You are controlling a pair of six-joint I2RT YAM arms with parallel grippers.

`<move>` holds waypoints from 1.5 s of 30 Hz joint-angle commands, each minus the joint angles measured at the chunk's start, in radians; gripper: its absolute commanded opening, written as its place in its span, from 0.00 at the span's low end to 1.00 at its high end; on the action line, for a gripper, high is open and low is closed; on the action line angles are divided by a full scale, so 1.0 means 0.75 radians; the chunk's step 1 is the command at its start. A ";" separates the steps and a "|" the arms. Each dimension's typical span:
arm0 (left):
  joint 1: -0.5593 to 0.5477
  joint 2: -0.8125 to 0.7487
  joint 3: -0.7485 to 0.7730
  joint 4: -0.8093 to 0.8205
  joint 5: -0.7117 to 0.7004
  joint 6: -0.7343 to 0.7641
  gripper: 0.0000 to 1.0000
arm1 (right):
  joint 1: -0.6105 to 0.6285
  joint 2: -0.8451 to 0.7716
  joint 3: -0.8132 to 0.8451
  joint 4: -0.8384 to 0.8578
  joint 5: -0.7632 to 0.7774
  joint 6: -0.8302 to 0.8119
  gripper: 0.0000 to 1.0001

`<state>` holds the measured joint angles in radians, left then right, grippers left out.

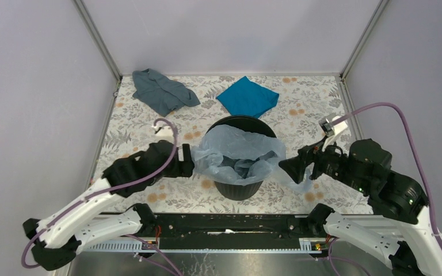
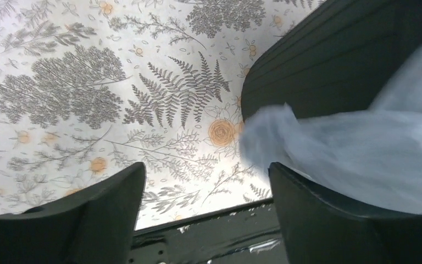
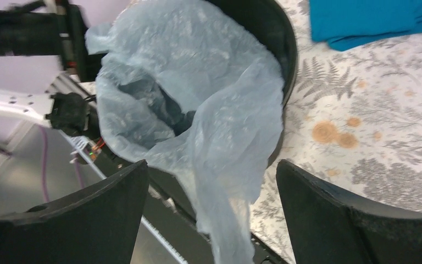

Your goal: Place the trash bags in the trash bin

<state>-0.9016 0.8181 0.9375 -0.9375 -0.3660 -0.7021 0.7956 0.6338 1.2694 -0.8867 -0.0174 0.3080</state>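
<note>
The black ribbed trash bin [image 1: 239,188] stands mid-table. The pale blue trash bag [image 1: 239,150] is draped in and over its mouth, spilling past the left and right rim. A flap hangs down the bin's right side [image 3: 225,181]. My left gripper [image 1: 187,161] is open just left of the bin; the bag's left edge [image 2: 318,143] lies beyond its right finger [image 2: 329,220], not clamped. The bin wall [image 2: 329,60] is close. My right gripper [image 1: 288,168] is open at the bin's right, the hanging flap between its spread fingers [image 3: 329,220], loose.
A dull grey-blue cloth [image 1: 162,91] lies at the back left. A bright teal cloth [image 1: 247,96] lies behind the bin, also in the right wrist view [image 3: 373,22]. The black front rail [image 1: 230,225] runs along the near edge. Walls enclose the table.
</note>
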 commanded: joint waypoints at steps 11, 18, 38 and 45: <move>0.007 -0.065 0.470 0.092 0.305 0.362 0.99 | -0.001 0.183 -0.018 0.193 0.204 -0.249 0.77; 0.006 0.096 0.490 0.219 0.511 0.528 0.99 | -0.001 0.222 -0.016 0.213 0.216 -0.236 0.61; -0.091 0.268 0.532 0.095 0.237 0.628 0.97 | -0.001 0.182 -0.107 0.283 0.213 -0.197 0.48; -0.091 0.314 0.579 0.117 0.070 0.578 0.79 | -0.001 0.192 -0.118 0.253 0.077 -0.273 0.71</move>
<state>-0.9680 1.0416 1.3083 -0.8833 -0.2108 -0.2581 0.7956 0.7734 1.1812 -0.7200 0.0959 0.1478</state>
